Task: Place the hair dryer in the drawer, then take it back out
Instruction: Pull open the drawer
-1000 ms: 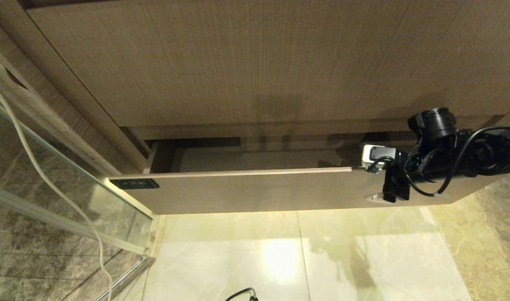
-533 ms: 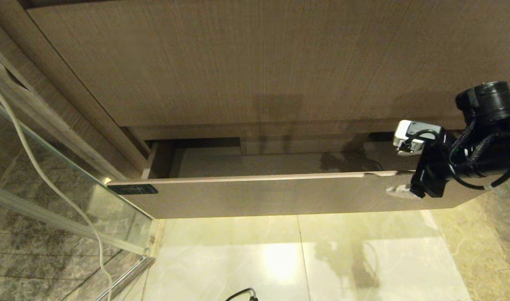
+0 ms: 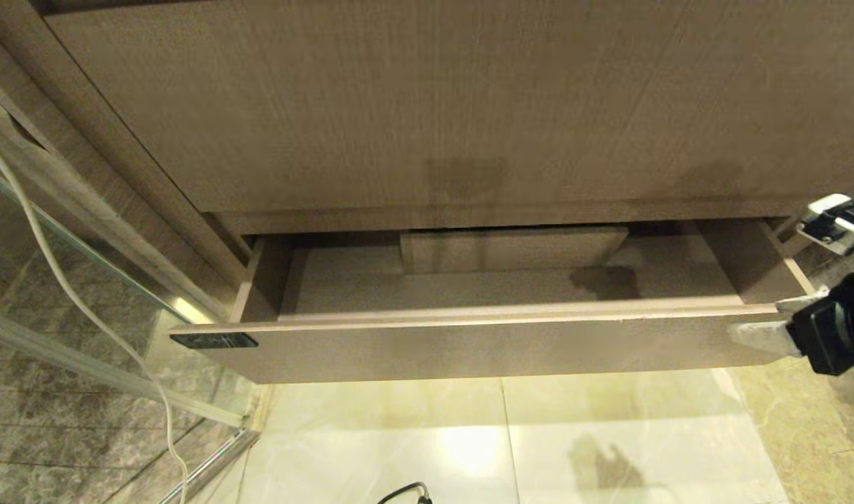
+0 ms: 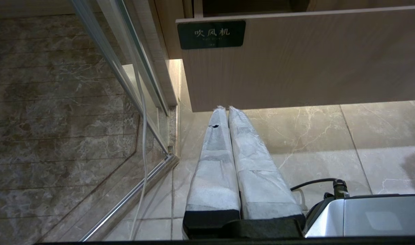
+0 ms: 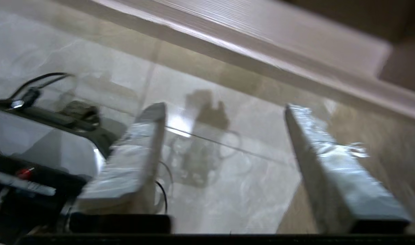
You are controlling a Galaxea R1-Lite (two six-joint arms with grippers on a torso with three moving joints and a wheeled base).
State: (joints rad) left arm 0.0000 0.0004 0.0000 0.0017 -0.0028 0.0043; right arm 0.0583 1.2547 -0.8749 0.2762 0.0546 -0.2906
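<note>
1. The right gripper (image 3: 763, 329) sits at the right end of the drawer (image 3: 469, 346), at about 3 o'clock in the head view, its taped fingers (image 3: 756, 337) pointing toward the drawer front's end. In the right wrist view the two fingers (image 5: 132, 160) stand well apart with nothing between them: released, holding nothing.
2. The left gripper (image 4: 228, 112) hangs low before the drawer front, its wrapped fingers (image 4: 214, 163) pressed together, clenched on nothing, tips just below the front's lower edge.
3. The drawer is pulled out. Its floor shows bare wood grain, with a boxed cutout (image 3: 514, 248) at the mid-back, at 12 o'clock from the drawer's middle. A dark shadow patch lies on the floor right of centre.
4. The hair dryer shows in none of the views.
5. A dark label (image 4: 211, 34) with white characters sits at the front's left end.
6. A glass partition (image 3: 84, 280) with a white cable (image 3: 56, 280) stands at 9 o'clock; glossy marble floor tiles (image 3: 504, 441) lie at 6 o'clock.
</note>
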